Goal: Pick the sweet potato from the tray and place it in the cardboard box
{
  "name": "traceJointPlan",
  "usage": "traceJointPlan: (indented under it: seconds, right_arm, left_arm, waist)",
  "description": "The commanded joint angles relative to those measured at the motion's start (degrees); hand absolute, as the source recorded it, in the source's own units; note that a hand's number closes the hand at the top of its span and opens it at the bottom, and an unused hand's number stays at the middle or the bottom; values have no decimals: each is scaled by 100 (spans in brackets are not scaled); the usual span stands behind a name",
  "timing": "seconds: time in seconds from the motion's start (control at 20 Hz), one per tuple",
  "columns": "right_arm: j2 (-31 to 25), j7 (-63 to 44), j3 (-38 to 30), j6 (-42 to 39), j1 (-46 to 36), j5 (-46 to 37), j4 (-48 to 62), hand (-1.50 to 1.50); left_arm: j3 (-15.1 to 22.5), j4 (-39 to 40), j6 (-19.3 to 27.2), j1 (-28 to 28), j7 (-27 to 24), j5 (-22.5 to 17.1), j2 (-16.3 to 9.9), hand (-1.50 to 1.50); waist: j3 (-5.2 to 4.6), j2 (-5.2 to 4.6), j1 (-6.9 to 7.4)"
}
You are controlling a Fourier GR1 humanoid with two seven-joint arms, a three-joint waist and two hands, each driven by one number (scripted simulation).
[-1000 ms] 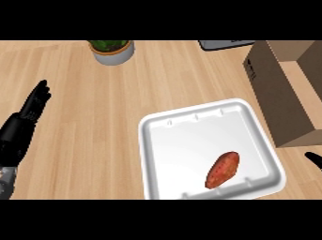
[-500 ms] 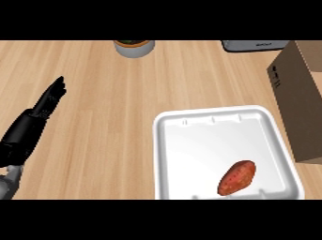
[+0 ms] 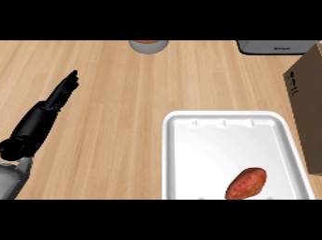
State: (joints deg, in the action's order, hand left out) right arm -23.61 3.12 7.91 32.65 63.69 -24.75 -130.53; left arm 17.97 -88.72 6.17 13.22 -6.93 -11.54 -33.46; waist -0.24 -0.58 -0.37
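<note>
Counter (image 3: 122, 84) of pale wood fills most of my view, with wide bare room through the middle, between my left hand (image 3: 42, 117) at nine o'clock and the white tray (image 3: 191, 154) at five o'clock. My left hand lies released, fingers straight and pointing toward twelve o'clock, holding nothing and touching nothing but air above the wood; its grey forearm (image 3: 0, 178) enters at seven o'clock. My right hand does not show.

The sweet potato (image 3: 247, 183) rests inside the tray, in its lower middle, tilted, clear of the tray's right rim. The tray's lower edge runs out of view at six o'clock.

The cardboard box (image 3: 316, 108) stands at three o'clock, its brown side wall just beside the tray's right rim; whether they touch I cannot tell. The box is cut off by the view's right edge.

At twelve o'clock a round grey container (image 3: 148, 45) sits at the far edge, and at one o'clock a grey appliance (image 3: 274, 46), both well apart from the tray.
</note>
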Motion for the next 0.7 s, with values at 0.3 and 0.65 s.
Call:
traceJointPlan:
  seconds: [0.3,0.65]
  right_arm:
    - [-3,-2991,911,-957,-277,-1903,-1133,-150]
    - [476,-4072,1928,-1256,-1710,-2805,-289,-150]
  left_arm:
    - [-95,212,-216,335,48,93,169,0]
    - [-80,270,-208,229,18,318,367,0]
  waist:
    - [-1,-24,164]
    - [10,25,102]
